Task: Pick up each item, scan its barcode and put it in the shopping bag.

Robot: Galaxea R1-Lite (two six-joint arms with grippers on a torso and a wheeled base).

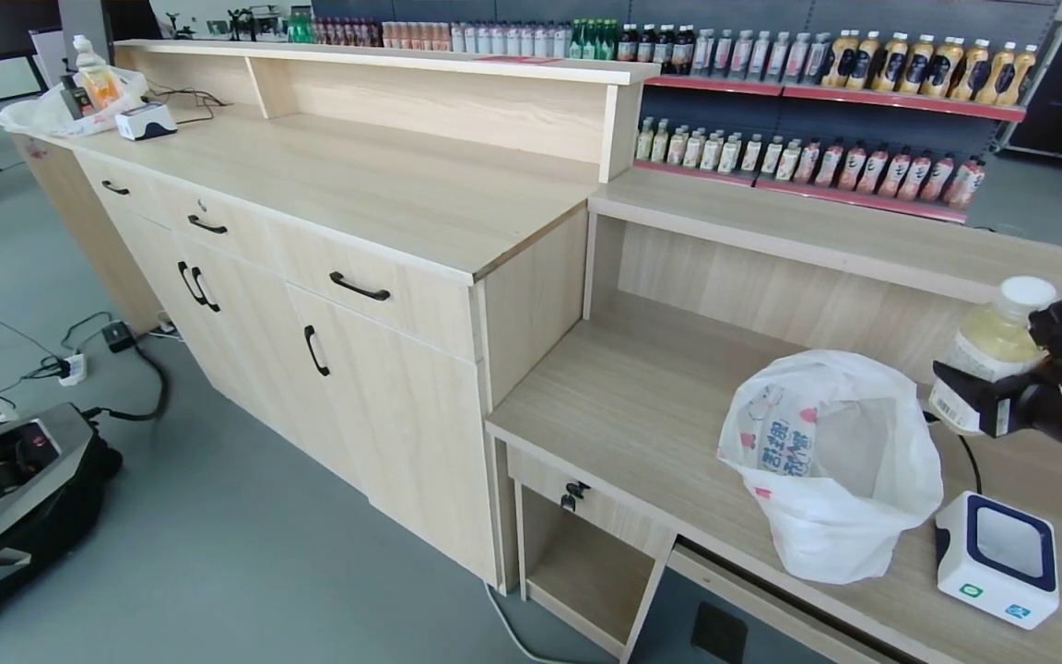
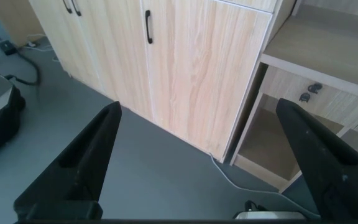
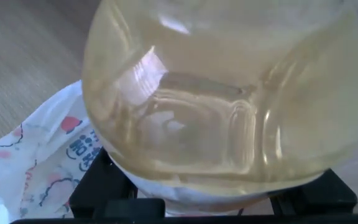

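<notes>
A bottle of pale yellow drink (image 1: 992,346) with a white cap is held upright-tilted at the right edge of the head view, my right gripper (image 1: 975,398) shut on its lower body. It hangs above the lower counter (image 1: 642,397), just right of the open white shopping bag (image 1: 831,461). The white barcode scanner (image 1: 997,558) with a dark window sits on the counter below the bottle. Up close, the bottle (image 3: 229,93) sits beside the bag (image 3: 36,168). My left gripper (image 2: 197,174) is open over the grey floor, facing the cabinet doors.
A taller wooden counter (image 1: 356,175) with drawers and doors stands to the left; a second bag, bottle and small box (image 1: 146,120) lie at its far end. Shelves of bottles (image 1: 808,157) line the back. Cables (image 1: 79,369) trail on the floor at left.
</notes>
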